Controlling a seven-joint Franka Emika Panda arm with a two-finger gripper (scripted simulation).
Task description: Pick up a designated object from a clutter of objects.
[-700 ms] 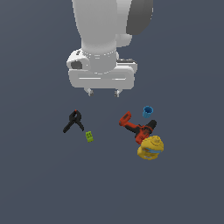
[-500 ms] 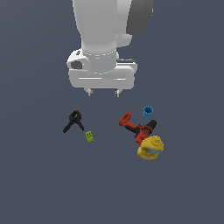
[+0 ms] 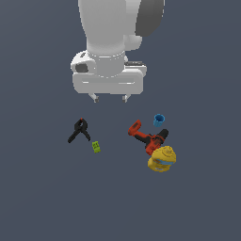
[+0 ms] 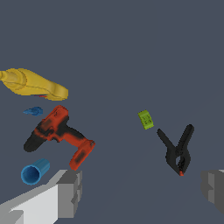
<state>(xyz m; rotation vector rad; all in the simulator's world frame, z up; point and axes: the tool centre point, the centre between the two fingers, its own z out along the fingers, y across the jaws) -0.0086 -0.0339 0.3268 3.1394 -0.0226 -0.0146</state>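
The small blue cup (image 3: 158,120) lies on the dark floor at the exterior view's right, just beyond the red-and-black drill (image 3: 148,137); the wrist view shows the blue cup (image 4: 34,171) on its side with its hollow mouth visible, close to one grey finger (image 4: 70,193). My gripper (image 3: 110,99) hangs open above the floor, left of the cup and behind the clutter, with nothing between its fingers. The gripper (image 4: 142,191) frames the gap between drill (image 4: 57,136) and clamp (image 4: 178,149).
A yellow round object with a blue band (image 3: 161,158) lies near the drill's rear end. A black clamp (image 3: 79,130) and a small green block (image 3: 96,147) lie at the exterior view's left. The floor is plain dark grey.
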